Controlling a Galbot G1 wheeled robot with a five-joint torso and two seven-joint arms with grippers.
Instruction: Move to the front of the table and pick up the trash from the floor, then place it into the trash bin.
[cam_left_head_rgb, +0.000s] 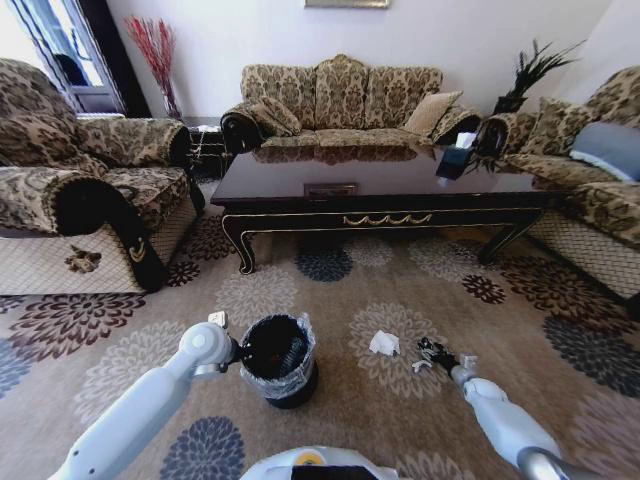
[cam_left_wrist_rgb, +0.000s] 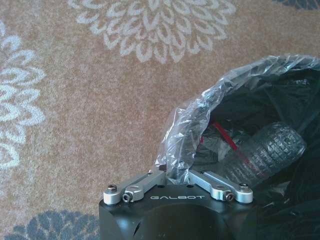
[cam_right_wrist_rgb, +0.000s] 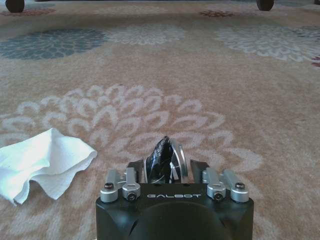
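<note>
Paper (cam_right_wrist_rgb: 42, 160) looks light, soft, best pinched at a raised fold; right claw (cam_right_wrist_rgb: 167, 162) beside it, closing on a dark crumpled item; left claw's (cam_left_wrist_rgb: 172, 172) state unclear.

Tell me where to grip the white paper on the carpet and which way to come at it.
Grip the raised, crumpled fold of the white paper, coming straight down from above. It lies low and loosely spread on the carpet, so a sideways approach would likely push it along rather than catch it. The right gripper sits just beside it, low over the floor; the left gripper is at the trash bin.
</note>
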